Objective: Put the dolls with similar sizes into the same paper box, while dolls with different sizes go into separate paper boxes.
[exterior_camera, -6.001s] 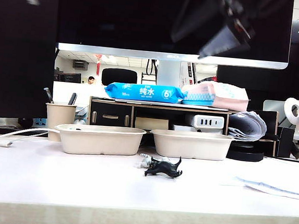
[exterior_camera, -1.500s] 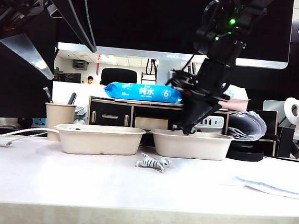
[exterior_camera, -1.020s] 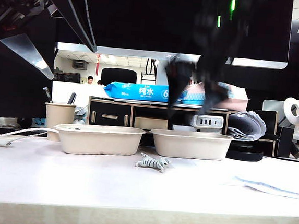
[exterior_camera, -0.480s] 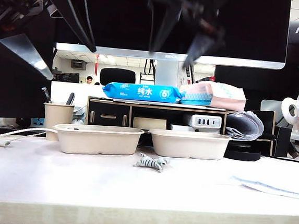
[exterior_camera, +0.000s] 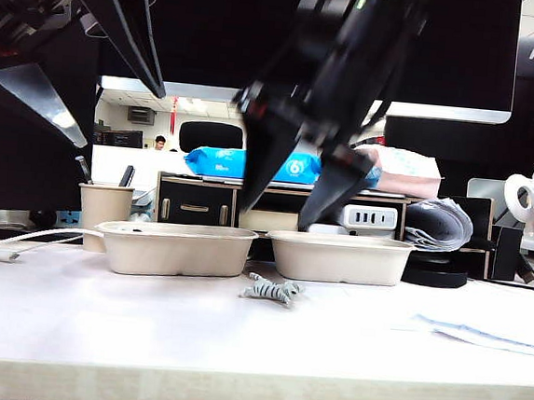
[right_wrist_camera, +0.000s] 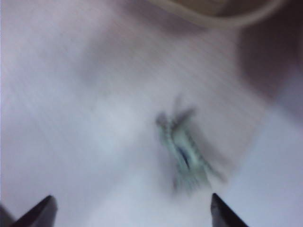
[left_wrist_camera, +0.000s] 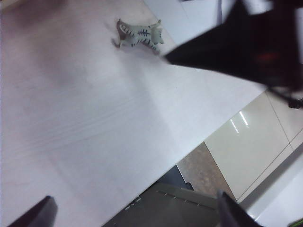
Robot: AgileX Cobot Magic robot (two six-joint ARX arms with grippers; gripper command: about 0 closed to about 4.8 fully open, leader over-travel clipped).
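Grey-white striped doll (exterior_camera: pixel 271 290) is seen lying on the table (exterior_camera: pixel 235 347), before the gap between the two paper boxes (exterior_camera: pixel 177 248); right gripper (exterior_camera: pixel 291 197) is spread open above it, nearer; left gripper (exterior_camera: pixel 83 62) is held open, well apart.

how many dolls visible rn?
1: the striped doll lies on the table in front of the gap between the two paper boxes. Others may sit inside the boxes, hidden by their walls.

open tabletop around striped doll (exterior_camera: pixel 271 290), paper boxes (exterior_camera: pixel 177 248) just behind
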